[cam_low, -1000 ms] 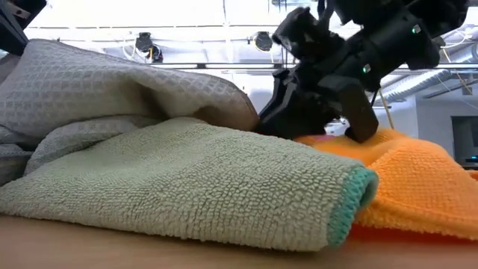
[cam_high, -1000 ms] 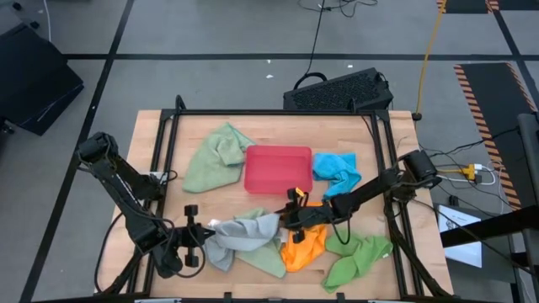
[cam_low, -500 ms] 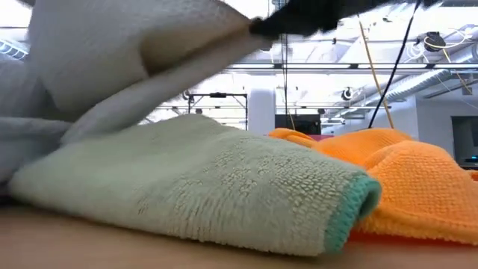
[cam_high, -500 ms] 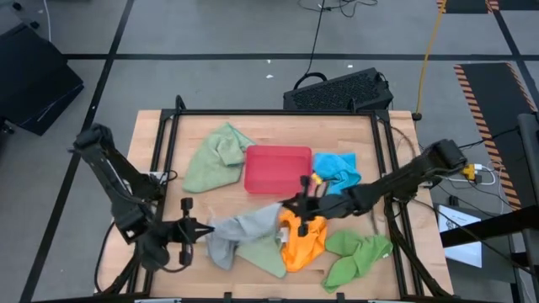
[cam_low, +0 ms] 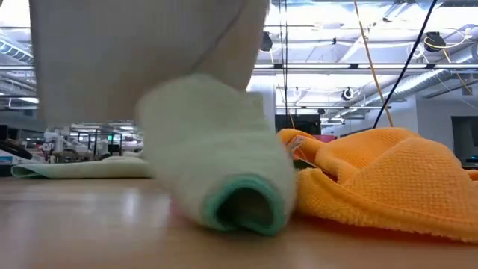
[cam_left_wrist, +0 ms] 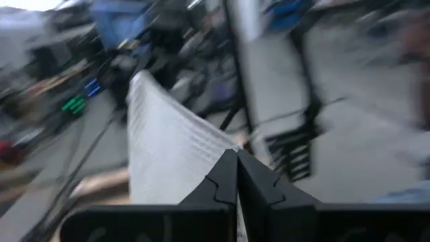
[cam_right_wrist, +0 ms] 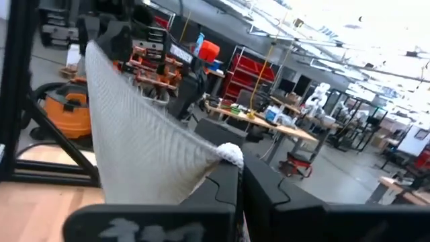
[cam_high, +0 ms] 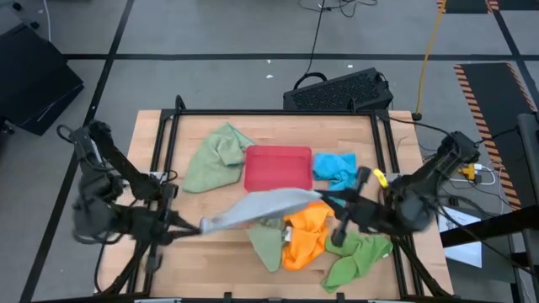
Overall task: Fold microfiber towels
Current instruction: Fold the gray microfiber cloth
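A grey-blue microfiber towel point(cam_high: 261, 206) hangs stretched in the air between my two grippers, above the middle of the table. My left gripper point(cam_high: 195, 225) is shut on its left end and my right gripper point(cam_high: 327, 197) on its right end. Under it a sage green towel point(cam_high: 265, 241) lies bunched on the wood, its rolled edge point(cam_low: 239, 205) toward the near side. An orange towel point(cam_high: 307, 236) lies crumpled against it. A bright green towel point(cam_high: 358, 257) lies near right, a bright blue one point(cam_high: 335, 167) far right, and a second sage green one point(cam_high: 215, 156) far left. My left gripper pinches the grey-blue towel's left end point(cam_left_wrist: 222, 149) between its two shut fingers, which point level toward the table's right. The cloth runs away from the fingertips in a drawn-out sheet, lifted clear of the table. My right gripper pinches the towel's right corner point(cam_right_wrist: 230, 154) between its shut fingers, level, coming from the table's right side. A small tuft of cloth sticks up past the fingertips. The towel stretches away from them, clear of the table.
A rigid red tray point(cam_high: 278, 168) sits at the table's far middle, between the far sage green towel and the bright blue one. A black frame point(cam_high: 168, 151) rims the wooden table. Bare wood shows along the near left edge point(cam_high: 194, 269).
Both grippers have risen and tipped level, and the right one has drawn toward the table's right edge. The grey-blue towel has come off the pile, lifted clear and spread out between them. The sage green towel beneath has bunched into a roll.
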